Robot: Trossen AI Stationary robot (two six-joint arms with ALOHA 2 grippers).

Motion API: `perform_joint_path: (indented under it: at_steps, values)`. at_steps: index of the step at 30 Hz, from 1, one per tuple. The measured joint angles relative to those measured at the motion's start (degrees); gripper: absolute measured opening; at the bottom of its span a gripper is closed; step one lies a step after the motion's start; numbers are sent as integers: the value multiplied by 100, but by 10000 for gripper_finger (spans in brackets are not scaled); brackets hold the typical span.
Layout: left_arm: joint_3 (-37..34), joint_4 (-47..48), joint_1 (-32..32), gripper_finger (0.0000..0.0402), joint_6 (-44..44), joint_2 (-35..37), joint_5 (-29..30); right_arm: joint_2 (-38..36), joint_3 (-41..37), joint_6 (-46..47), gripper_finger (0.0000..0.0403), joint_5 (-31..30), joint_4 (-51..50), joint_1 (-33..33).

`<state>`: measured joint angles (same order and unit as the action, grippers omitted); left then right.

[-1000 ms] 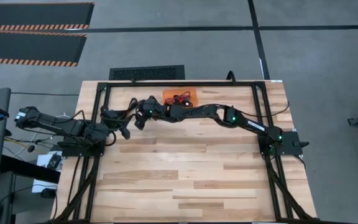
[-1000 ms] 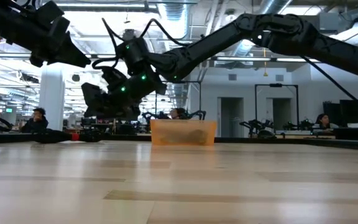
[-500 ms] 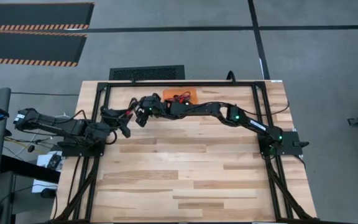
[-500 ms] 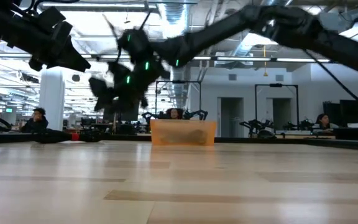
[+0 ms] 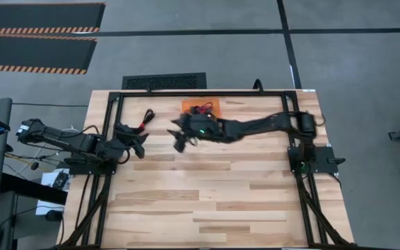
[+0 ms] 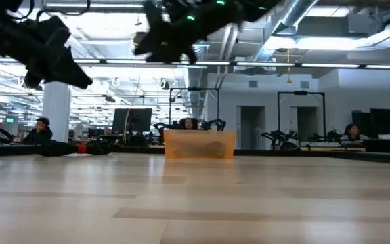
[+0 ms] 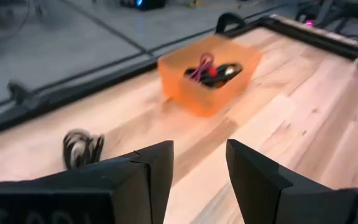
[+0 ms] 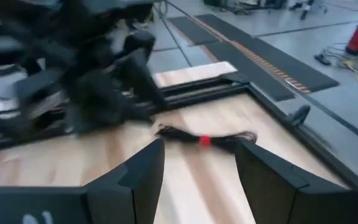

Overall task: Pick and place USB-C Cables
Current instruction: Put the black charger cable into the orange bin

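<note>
Two sets of jaws are in service, and both are spread with nothing between them. No brand, label or legible writing shows on any item.

Right jaws (image 5: 180, 141): my right arm is stretched across the table (image 5: 221, 201) from its base at the right edge, raised well above the wood, ending near the middle of the far half. In the right wrist view the fingers (image 8: 140, 177) stand apart, with a red-and-black cable (image 8: 205, 139) lying on the wood ahead of them, untouched.

Left jaws (image 5: 142, 144): my left arm is folded near its base at the left edge. In the left wrist view the fingers (image 7: 157, 167) stand apart.

Cable positions: the red-and-black cable (image 5: 146, 117) lies loose near the far left rail. The orange tray (image 5: 201, 108) at the far edge holds further cables (image 7: 211, 68), magenta and red-and-black among them.
</note>
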<state>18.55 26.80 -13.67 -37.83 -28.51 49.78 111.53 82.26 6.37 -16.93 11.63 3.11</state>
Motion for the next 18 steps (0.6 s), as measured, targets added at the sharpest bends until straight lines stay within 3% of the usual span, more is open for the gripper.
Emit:
perform_joint_path:
  at_steps: [4,11,18]
  values:
    - [-2,433,2,137,-837,-178,260,-486,-1323,153,220,-14,292,-285]
    - [0,129,360,137,-1390,-1373,570,-960,-2335,517,220,-105,313,-812]
    - [85,52,1598,141,-1247,-2485,-254,-1019,-2460,280,220,-237,702,-947]
